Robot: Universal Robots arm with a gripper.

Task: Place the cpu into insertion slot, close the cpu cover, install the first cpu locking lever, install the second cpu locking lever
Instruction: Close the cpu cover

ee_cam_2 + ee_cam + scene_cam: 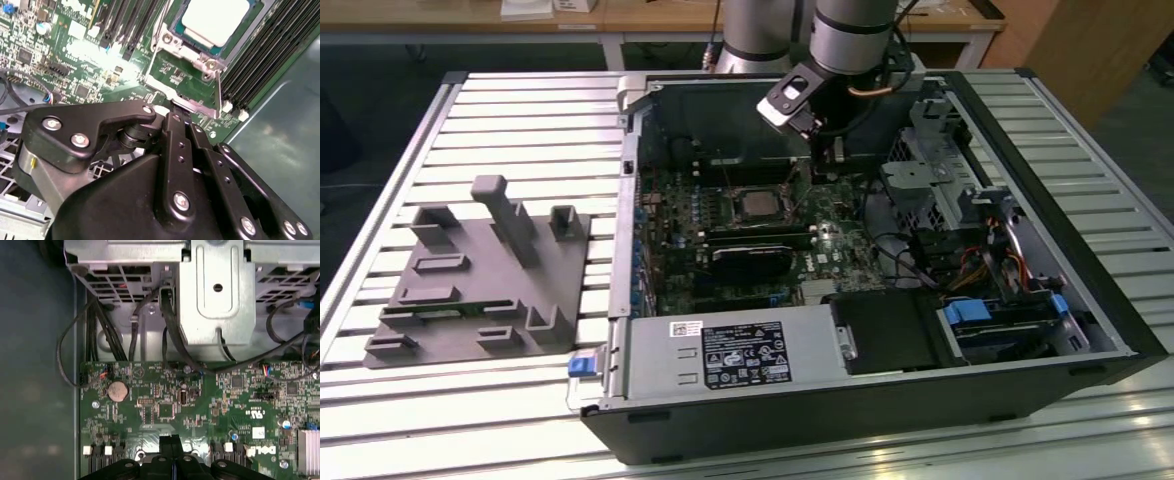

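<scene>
- Being held beside the silvery-rimmed square insertion slot [732,204]: black gripper [170,440], fingers pressed together.
- Flat silver-grey cpu [215,17] is being framed by the thin silvery cpu cover [167,41].

Arm [851,30]: single, grey, reaching steeply downward in the exterior view. Wrist [838,72]: pitched down, carrying a pale camera block [787,98]. Gripper [825,158]: black, pointing down. In the first wrist view its fingers [165,444] lie flush, apparently without a gap.

Over the cpu [757,205]: we see open room.
Cpu's exterior-view right: gripper [825,172] and drive cage [921,185] block us.
Camera-side of the cpu: black card [750,265] bars passage.
</scene>
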